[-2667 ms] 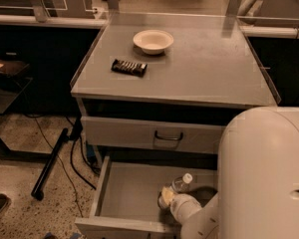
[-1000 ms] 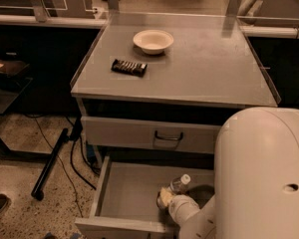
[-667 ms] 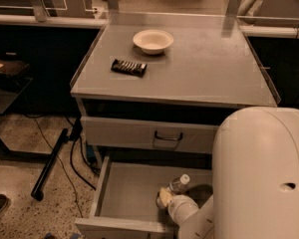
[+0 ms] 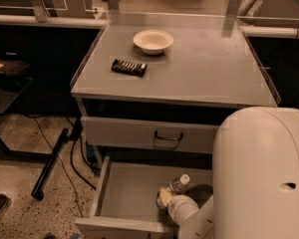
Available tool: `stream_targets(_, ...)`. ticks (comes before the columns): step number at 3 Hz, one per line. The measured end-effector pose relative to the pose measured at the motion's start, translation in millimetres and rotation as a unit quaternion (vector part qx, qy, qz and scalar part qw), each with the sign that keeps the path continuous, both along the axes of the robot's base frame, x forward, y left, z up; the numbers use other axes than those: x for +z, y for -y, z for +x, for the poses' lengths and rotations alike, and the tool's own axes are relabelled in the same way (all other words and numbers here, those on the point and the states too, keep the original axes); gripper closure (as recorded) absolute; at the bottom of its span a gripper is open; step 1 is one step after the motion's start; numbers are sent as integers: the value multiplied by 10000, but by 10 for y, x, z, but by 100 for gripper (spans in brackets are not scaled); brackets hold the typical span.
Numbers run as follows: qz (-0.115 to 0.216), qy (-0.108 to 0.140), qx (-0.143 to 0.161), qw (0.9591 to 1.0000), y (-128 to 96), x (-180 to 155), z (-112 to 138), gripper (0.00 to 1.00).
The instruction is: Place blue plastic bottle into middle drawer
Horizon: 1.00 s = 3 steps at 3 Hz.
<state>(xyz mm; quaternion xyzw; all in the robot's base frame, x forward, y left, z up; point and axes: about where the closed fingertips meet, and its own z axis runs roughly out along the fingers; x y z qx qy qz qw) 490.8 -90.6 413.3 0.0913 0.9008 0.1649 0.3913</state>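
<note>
The blue plastic bottle (image 4: pixel 179 183) is a clear bottle with a white cap. It lies tilted inside the open middle drawer (image 4: pixel 123 199), at its right side, cap pointing up and to the right. My gripper (image 4: pixel 165 198) is down in the drawer at the bottle's lower end, touching or very close to it. My white arm (image 4: pixel 261 176) fills the lower right and hides the drawer's right part and most of the bottle's body.
A white bowl (image 4: pixel 153 40) and a dark wrapped snack bar (image 4: pixel 129 67) sit on the cabinet top (image 4: pixel 214 68). The closed upper drawer front with a dark loop handle (image 4: pixel 168 136) is just above the open drawer. A black pole (image 4: pixel 50 163) and cables lie on the floor at left.
My arm's white housing has shifted slightly left and up. The gripper and the bottle stay in the same place in the drawer.
</note>
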Motion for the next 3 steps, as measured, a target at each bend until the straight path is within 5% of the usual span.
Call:
stream_targets(2,0,0,0,10000,0,0,0,13)
stream_targets(3,1,1,0,10000,-1,0,1,0)
